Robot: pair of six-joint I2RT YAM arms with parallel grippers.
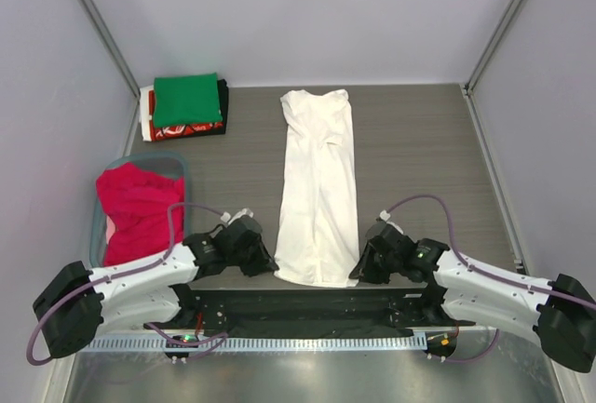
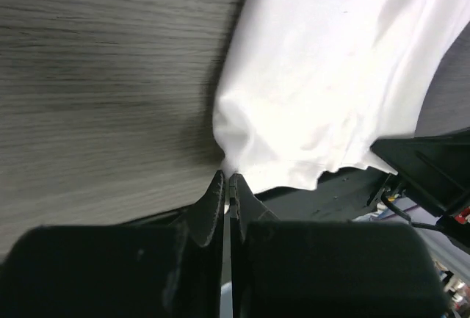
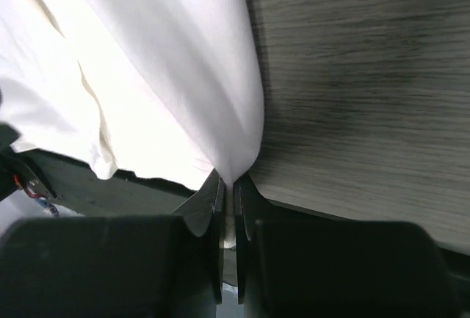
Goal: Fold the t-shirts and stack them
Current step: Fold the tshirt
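You've got the left gripper pinched tight on the near left corner of the white t-shirt and the right gripper clamped on its near right corner, shirt lying as a long strip mid-table.

White t-shirt on a grey wood-grain surface, brighter colours at the left.
The white t-shirt is plain. In the stack, a green t-shirt tops a black t-shirt and a red-and-white patterned t-shirt. A red-pink t-shirt fills the grey-blue tub. The left hand and right hand are black.
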